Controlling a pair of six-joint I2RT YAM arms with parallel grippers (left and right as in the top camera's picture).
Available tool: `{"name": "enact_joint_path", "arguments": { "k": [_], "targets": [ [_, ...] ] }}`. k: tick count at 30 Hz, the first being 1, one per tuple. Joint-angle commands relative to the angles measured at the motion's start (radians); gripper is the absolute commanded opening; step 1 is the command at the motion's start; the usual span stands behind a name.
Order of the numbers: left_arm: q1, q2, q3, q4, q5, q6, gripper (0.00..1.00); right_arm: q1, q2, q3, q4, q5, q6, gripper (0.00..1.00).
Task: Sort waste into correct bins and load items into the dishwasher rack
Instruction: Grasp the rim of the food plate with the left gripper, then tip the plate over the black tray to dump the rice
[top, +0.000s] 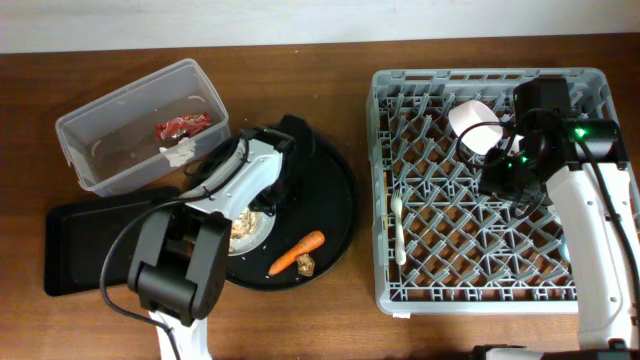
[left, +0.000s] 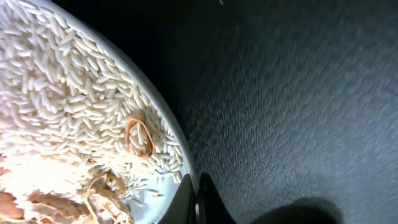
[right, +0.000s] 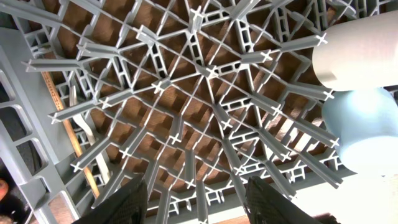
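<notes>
My left gripper (left: 196, 199) is shut on the rim of the round white plate (left: 163, 186), which holds beige rice and brown scraps (left: 68, 106) and sits on the round black tray (top: 335, 205). An orange carrot (top: 298, 253) and a brown bit (top: 305, 265) lie on that tray. The red wrapper (top: 182, 125) and white tissue (top: 178, 152) lie in the clear tub (top: 75, 150). My right gripper (right: 196, 186) is open and empty above the grey rack (top: 590, 280). The rack holds a white cup (right: 360, 53), a light-blue cup (right: 364, 127) and the white fork (top: 398, 230). The bowl is out of view.
The flat black rectangular tray (top: 75, 250) lies at the front left, beside the left arm's base. The tub stands behind it. A strip of brown table separates the round tray from the rack.
</notes>
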Motion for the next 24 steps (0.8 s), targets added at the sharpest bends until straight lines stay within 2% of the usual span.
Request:
{"name": "enact_joint_path", "arguments": {
  "k": [1, 6, 19, 24],
  "targets": [
    [0.007, 0.012, 0.108, -0.085, -0.06, 0.008, 0.0, -0.005, 0.002, 0.005, -0.003, 0.016, 0.001, 0.54],
    [0.007, 0.012, 0.219, -0.211, -0.111, -0.037, 0.0, -0.005, 0.002, 0.005, 0.003, 0.016, 0.001, 0.54],
    [0.01, -0.001, 0.294, -0.396, -0.216, -0.119, 0.0, -0.005, 0.002, 0.005, 0.007, 0.016, 0.0, 0.54],
    [0.109, -0.084, 0.294, -0.415, -0.183, -0.129, 0.0, -0.005, 0.002, 0.005, 0.006, 0.016, -0.023, 0.54]
  ]
}}
